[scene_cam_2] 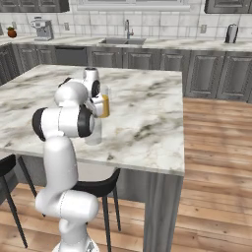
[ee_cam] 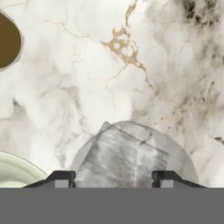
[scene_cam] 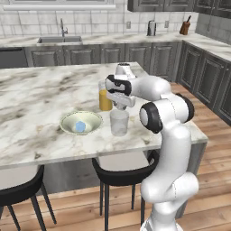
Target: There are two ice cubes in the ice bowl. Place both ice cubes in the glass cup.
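- The tool (ee_cam: 113, 177) is seen in the hand view right above the glass cup (ee_cam: 131, 151), looking straight down into it.
- An ice cube (ee_cam: 122, 159) is seen between the two dark tips and is pinched by them. It is pale and see-through, and it sits over the open mouth of the cup.
- In the left base view the glass cup (scene_cam: 119, 122) is stood upright on the marble worktop (scene_cam: 40, 94), just under the hand.
- The ice bowl (scene_cam: 81, 122) is placed on the worktop just beside the cup, on its left in that view.
- One pale-blue ice cube (scene_cam: 80, 127) is seen lying in the middle of the bowl.
- A taller glass of orange juice (scene_cam: 105, 99) is stood just behind the cup.
- Two dark stools (scene_cam: 124, 173) are tucked under the worktop edge.
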Controlling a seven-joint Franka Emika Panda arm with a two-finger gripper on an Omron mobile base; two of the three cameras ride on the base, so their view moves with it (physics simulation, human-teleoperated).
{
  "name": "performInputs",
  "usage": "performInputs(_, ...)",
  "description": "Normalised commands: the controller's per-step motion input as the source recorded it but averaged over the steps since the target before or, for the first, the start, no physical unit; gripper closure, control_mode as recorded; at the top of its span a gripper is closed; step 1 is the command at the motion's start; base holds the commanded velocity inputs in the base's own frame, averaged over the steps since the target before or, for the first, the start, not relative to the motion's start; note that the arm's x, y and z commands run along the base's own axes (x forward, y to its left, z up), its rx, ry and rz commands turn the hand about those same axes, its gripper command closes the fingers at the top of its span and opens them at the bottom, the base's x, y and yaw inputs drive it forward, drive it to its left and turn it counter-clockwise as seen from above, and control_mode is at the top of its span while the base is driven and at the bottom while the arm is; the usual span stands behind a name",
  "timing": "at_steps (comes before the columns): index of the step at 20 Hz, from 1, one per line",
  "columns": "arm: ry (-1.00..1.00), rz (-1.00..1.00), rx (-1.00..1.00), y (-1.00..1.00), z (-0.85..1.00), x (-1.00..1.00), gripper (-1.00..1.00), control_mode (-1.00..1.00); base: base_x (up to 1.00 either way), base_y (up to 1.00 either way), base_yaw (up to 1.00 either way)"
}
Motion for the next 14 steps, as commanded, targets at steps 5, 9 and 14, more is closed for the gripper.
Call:
performInputs(5, 0.0, -0.01, 0.0, 0.0, -0.26, 0.39, 1.0, -1.0, 0.0, 0.0, 0.0)
performInputs(9, 0.0, 0.0, 0.0, 0.07, -0.19, 0.37, 1.0, -1.0, 0.0, 0.0, 0.0)
performInputs(14, 0.0, 0.0, 0.0, 0.25, -0.15, 0.08, 1.0, -1.0, 0.0, 0.0, 0.0)
